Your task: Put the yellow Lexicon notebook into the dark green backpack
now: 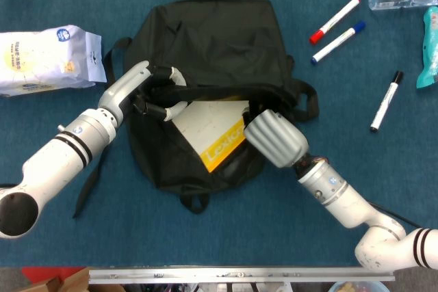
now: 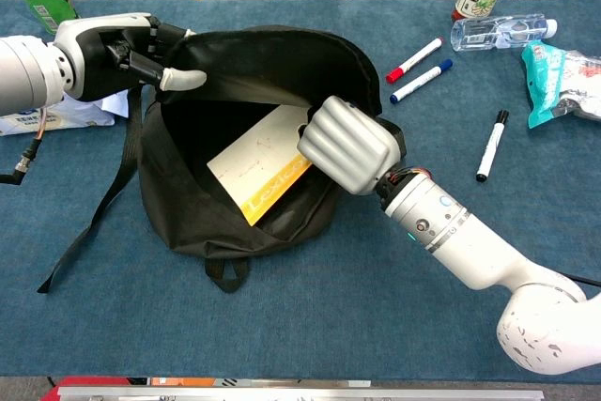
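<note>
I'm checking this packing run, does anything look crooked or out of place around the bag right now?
The notebook sits at a slant in the backpack mouth, only partly in, its yellow edge showing. The left hand holds the flap up; the right hand is on the notebook. Nothing looks spilled or damaged.
</note>
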{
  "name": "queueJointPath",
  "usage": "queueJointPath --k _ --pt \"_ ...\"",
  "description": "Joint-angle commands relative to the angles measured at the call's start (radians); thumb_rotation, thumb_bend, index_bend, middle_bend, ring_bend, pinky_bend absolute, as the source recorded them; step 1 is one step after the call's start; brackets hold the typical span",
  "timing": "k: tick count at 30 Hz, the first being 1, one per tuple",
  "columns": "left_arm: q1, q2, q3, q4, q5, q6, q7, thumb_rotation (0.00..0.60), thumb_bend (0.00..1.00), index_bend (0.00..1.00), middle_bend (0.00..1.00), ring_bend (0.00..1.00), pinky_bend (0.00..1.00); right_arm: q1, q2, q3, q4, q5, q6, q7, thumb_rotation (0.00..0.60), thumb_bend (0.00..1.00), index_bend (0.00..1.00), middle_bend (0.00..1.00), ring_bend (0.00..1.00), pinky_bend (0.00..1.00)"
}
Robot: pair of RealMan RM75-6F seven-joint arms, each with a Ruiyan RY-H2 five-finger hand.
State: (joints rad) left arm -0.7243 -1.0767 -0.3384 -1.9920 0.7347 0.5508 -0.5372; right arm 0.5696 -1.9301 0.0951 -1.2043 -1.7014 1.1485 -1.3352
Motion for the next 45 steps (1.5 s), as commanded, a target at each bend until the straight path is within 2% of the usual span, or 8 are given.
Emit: queueJointPath --k 1,7,16,28,32,37,40,45 --pt "0.002 0.003 0.000 -0.001 0.000 -0.003 -0.005 0.600 0.38 0.60 0.35 0.28 0.15 -0.005 -0.006 0.013 0.025 0.025 -0.001 -0.033 0.600 0.48 1.00 0.94 0.89 0.92" --pt "0.005 0.010 0.000 -0.002 0.002 -0.014 -0.015 0.600 0.38 0.60 0.35 0.28 0.15 0.014 -0.023 0.038 0.048 0.041 0.008 0.003 0.600 0.48 1.00 0.94 0.89 0.92" --pt "0.006 0.022 0.004 -0.017 0.007 -0.021 -0.014 0.600 0.38 0.59 0.35 0.28 0.15 0.059 -0.047 0.022 0.096 0.005 0.024 0.184 0.600 0.48 1.00 0.93 0.88 0.92" --pt "0.005 0.034 0.013 -0.033 0.011 -0.018 -0.009 0.600 0.38 0.59 0.34 0.28 0.15 0.058 -0.041 0.024 0.083 0.071 -0.023 0.177 0.600 0.47 0.99 0.80 0.76 0.84" --pt "0.004 0.036 0.014 -0.028 0.008 -0.015 -0.010 0.600 0.38 0.58 0.34 0.28 0.15 0.052 -0.025 0.031 0.048 0.108 -0.042 0.153 0.600 0.39 0.81 0.71 0.67 0.77" --pt "0.002 0.036 0.016 -0.025 0.007 -0.017 -0.010 0.600 0.38 0.58 0.33 0.28 0.15 0.048 0.004 0.036 -0.007 0.141 -0.053 0.131 0.600 0.06 0.54 0.57 0.55 0.66" --pt "0.001 0.036 0.015 -0.023 0.007 -0.019 -0.012 0.600 0.38 0.58 0.33 0.28 0.15 0.048 0.019 0.036 -0.035 0.150 -0.051 0.136 0.600 0.00 0.44 0.52 0.50 0.64" --pt "-0.001 0.037 0.017 -0.018 0.007 -0.024 -0.013 0.600 0.38 0.57 0.32 0.27 0.15 0.046 0.051 0.034 -0.085 0.165 -0.052 0.153 0.600 0.00 0.40 0.50 0.48 0.64"
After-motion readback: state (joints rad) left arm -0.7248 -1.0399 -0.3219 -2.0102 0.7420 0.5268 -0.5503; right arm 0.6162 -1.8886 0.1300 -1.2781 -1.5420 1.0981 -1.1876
